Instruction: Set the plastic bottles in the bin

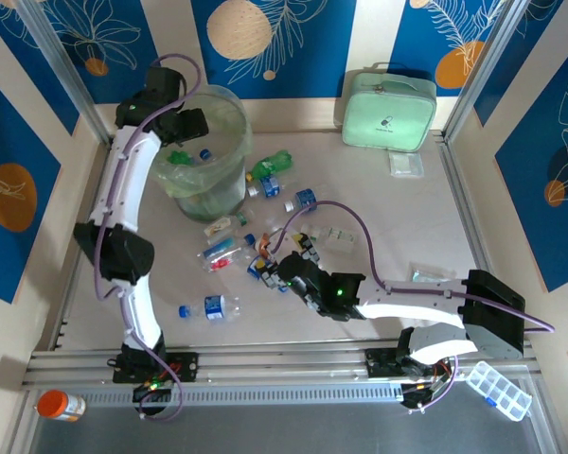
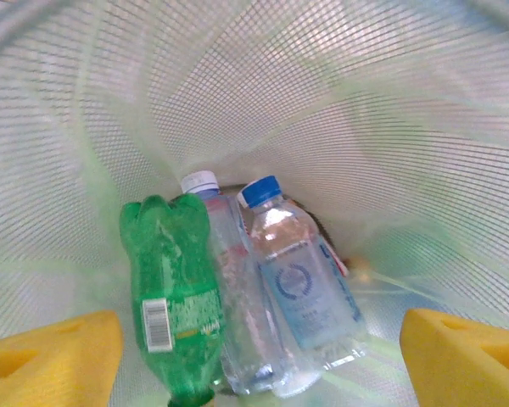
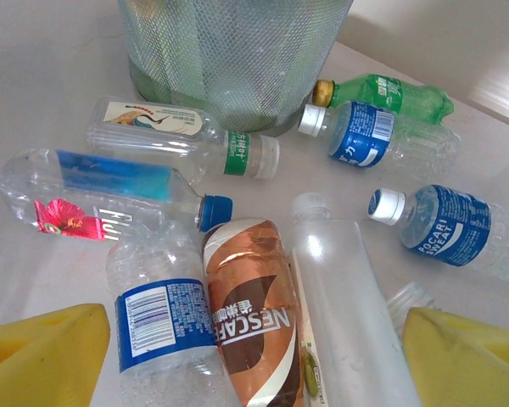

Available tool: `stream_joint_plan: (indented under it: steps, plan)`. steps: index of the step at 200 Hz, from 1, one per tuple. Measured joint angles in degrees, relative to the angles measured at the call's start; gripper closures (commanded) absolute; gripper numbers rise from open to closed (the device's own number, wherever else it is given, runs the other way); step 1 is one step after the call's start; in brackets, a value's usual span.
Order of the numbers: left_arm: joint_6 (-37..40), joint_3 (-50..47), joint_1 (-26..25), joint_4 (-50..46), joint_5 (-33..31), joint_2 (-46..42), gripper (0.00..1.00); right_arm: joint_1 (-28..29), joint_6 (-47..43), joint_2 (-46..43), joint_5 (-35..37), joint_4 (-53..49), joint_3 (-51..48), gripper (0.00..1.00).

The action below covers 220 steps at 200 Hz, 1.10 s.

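Three plastic bottles in bin, left hand spread above

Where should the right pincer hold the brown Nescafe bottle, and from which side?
Grip the Nescafe bottle across its labelled middle, coming in at a slant from above. It lies flat, with a blue-labelled bottle and a plain clear bottle close alongside, so the open right pincer probably needs those narrow gaps.

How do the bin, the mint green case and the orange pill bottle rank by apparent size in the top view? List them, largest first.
1. bin, clearly largest
2. mint green case, noticeably smaller
3. orange pill bottle, clearly smallest
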Motion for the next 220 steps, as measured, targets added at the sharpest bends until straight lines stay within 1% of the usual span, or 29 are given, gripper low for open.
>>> stream_joint_plan:
  steps: [32,58,84,111,144,166,191,204,220]
  plan:
    - [-3.1,-13.7,-1.9,5.4,-0.7,-13.4,0.19,-0.1,0.0,-1.1,0.0,0.0,0.0,0.10]
    - [-6.2,-27.5,-4.8,10.8,-1.0,-26.1,0.21,-0.1,0.0,-1.5,-0.1,0.0,0.0,0.10]
    - [-10.0,-40.4,-8.2,15.0,-2.1,-39.0,0.21,-0.1,-0.2,-1.7,-0.2,0.0,0.0,0.10]
    - [-14.1,-50.2,-10.8,16.5,-3.2,-50.3,0.21,-0.1,-0.2,-2.1,-0.3,0.0,0.0,0.10]
    - [-17.6,-60.6,-11.8,16.8,-3.4,-61.2,0.19,-0.2,-0.8,-2.3,-2.1,0.0,-0.2,0.11]
    - [-19.5,-68.7,-11.9,16.7,-3.6,-67.5,0.19,-0.5,-1.9,-3.2,-6.1,0.1,-0.9,0.11]
    - [-22.0,-77.5,-12.0,15.5,-5.7,-74.4,0.18,-1.0,-2.8,-3.4,-14.1,-0.1,-0.9,0.12]
    - [-22.8,-81.6,-12.0,15.1,-7.3,-77.7,0.17,-0.9,-3.7,-1.9,-18.9,-1.3,0.1,0.12]
    - [-23.6,-86.1,-12.0,14.6,-9.7,-82.1,0.17,-0.1,-5.1,1.7,-23.0,-3.8,3.1,0.12]
